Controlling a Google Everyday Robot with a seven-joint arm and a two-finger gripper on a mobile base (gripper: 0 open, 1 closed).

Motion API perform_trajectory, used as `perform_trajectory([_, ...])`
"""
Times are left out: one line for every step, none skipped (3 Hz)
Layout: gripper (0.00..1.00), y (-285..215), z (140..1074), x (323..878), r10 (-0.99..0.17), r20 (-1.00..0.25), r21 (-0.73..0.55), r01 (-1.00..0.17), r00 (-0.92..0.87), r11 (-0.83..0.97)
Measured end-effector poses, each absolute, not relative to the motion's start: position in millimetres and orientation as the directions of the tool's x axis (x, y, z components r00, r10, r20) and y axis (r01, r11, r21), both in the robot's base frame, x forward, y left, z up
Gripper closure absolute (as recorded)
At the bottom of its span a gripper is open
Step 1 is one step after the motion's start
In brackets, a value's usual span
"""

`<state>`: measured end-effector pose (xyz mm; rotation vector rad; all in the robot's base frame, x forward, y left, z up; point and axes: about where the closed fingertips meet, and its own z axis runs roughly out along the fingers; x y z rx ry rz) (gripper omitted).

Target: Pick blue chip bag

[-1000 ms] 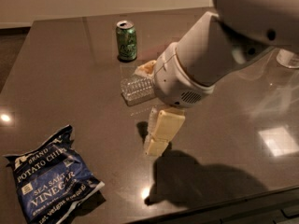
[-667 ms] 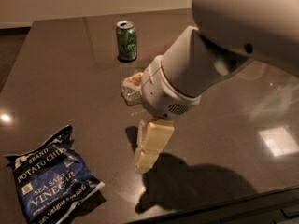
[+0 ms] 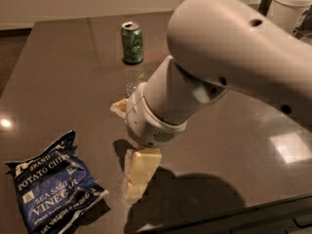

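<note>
End effector [image 3: 140, 185] hangs low over the table [image 3: 253, 130], tip pointing down, close above the surface. Wide or narrow? Wide open, and nothing shows in its hold. The bag [image 3: 53, 189] lies flat off to its left in the camera view, about level with the tip, near but clearly apart. The bag sits skewed, lettering slanting up toward the end effector; its outline looks close to square, so the long axis is hard to call. One arm only, so a sideways shift left looks the call. The can [image 3: 132, 43] stands well beyond.
</note>
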<state>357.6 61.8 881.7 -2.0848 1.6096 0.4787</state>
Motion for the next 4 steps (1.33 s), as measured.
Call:
perform_trajectory([0.00,76.7,866.3,345.0,-0.809,-0.539,-0.107,-0.972,0.234,-0.210])
perform_trajectory([0.00,89.6,856.2,337.0,-0.809,-0.549,-0.080,-0.976,0.213,-0.203])
perform_trajectory([0.00,100.3,849.2,331.7,-0.808,-0.558,-0.058,-0.980,0.191,-0.191])
perform_trajectory([0.00,111.0,846.7,330.4,-0.801,-0.578,-0.040,-0.986,0.153,-0.160])
